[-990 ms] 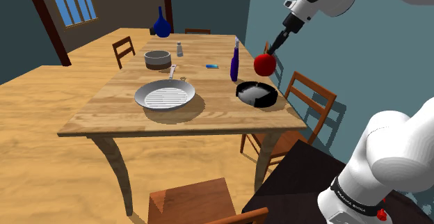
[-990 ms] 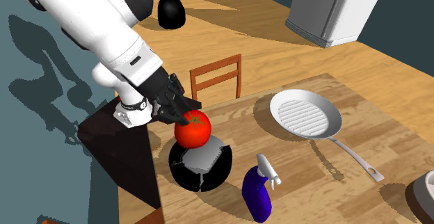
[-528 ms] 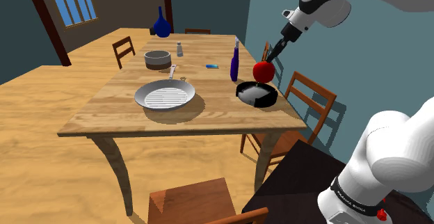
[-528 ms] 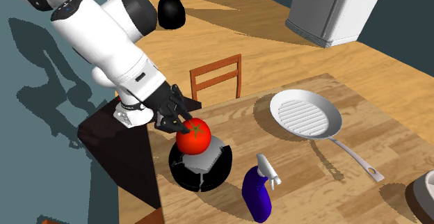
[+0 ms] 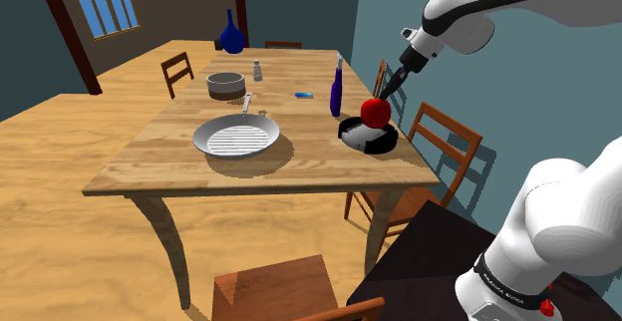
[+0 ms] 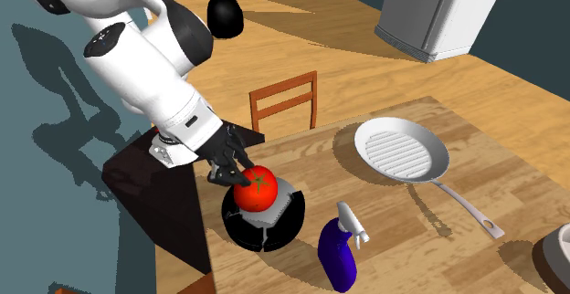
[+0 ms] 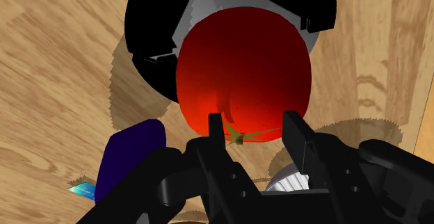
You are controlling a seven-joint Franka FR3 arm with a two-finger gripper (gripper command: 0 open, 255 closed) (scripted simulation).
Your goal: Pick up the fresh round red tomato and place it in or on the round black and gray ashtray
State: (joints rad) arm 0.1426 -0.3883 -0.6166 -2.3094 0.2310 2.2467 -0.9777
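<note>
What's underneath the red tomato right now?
The black and gray ashtray lies right under the tomato, which the pincer grips. Its black rim and some gray dish show around the fruit; the middle is covered, so contact cannot be seen.

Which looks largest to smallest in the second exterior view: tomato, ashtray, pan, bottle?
1. pan
2. ashtray
3. bottle and tomato: too close to rank; the bottle is taller but nearer the camera.

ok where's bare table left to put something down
Bare wood lies between the frying pan and the ashtray, and along the near table edge in front of the pan. Crowded: the ashtray corner, with the tomato and spray bottle close together.
</note>
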